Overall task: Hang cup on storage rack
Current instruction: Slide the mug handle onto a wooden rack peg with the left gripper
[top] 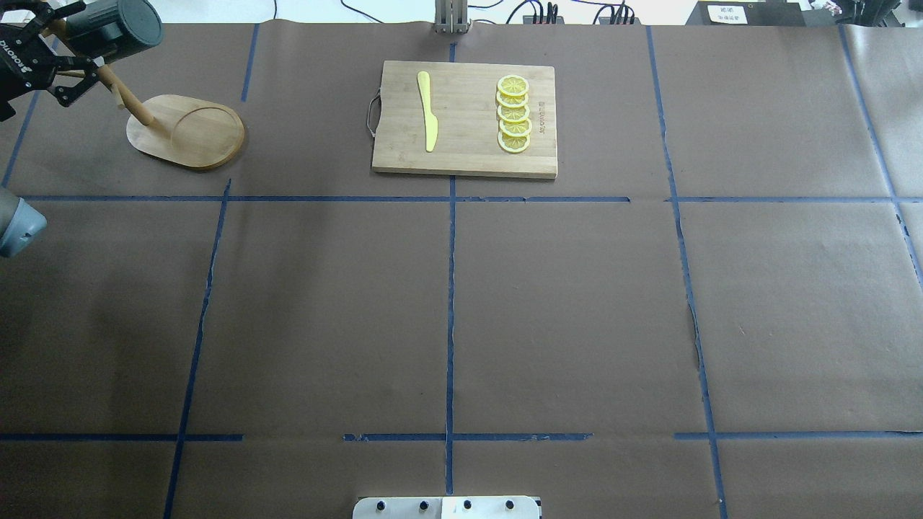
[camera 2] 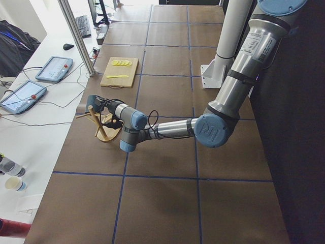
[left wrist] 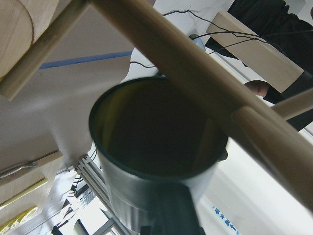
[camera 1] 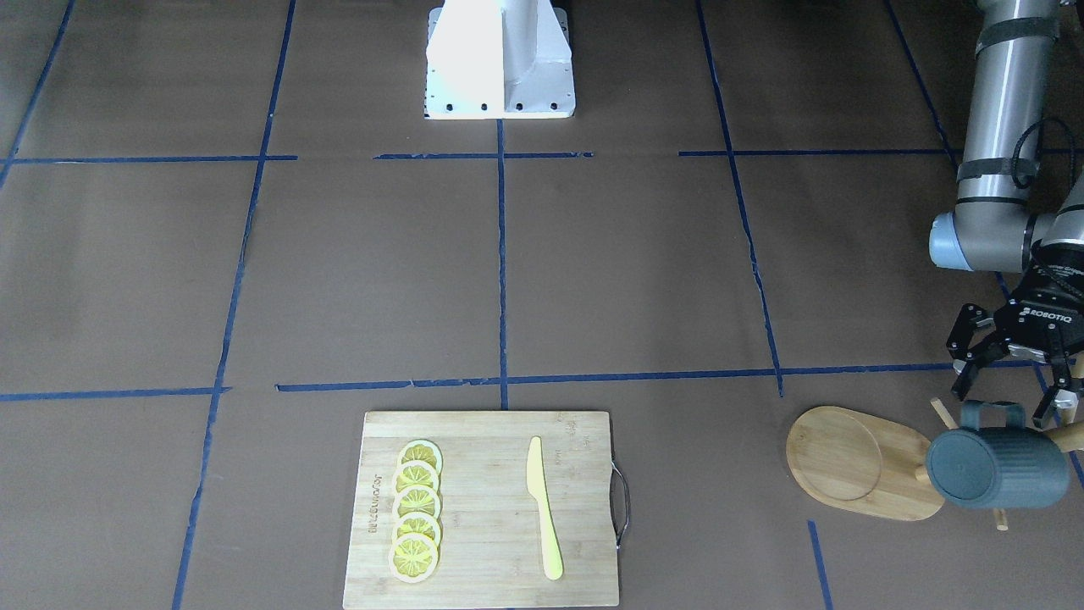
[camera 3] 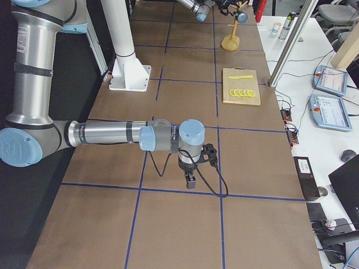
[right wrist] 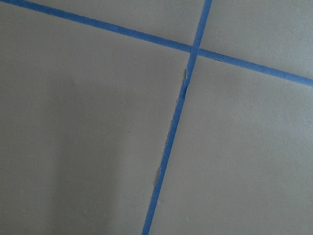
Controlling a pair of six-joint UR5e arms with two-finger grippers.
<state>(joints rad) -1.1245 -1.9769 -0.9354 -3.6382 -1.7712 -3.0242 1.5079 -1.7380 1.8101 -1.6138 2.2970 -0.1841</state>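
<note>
- The table (camera 1: 593, 254) is covered in brown paper crossed by blue tape lines.
- The storage rack (camera 1: 855, 462) stands at the table's left end, on the operators' side.
- The cup (camera 1: 999, 466) lies on its side up among the rack's pegs, with its handle turned toward the left gripper (camera 1: 1006, 396).
- That claw hovers just beside the handle, fingers spread wide and gripping nothing.
- The right gripper (camera 3: 190, 180) points down at the paper, well apart from the rack. Its fingers are parted.
- A cutting board (camera 1: 487, 542) carries a row of lemon slices (camera 1: 417, 510) and a yellow knife (camera 1: 542, 508).
</note>
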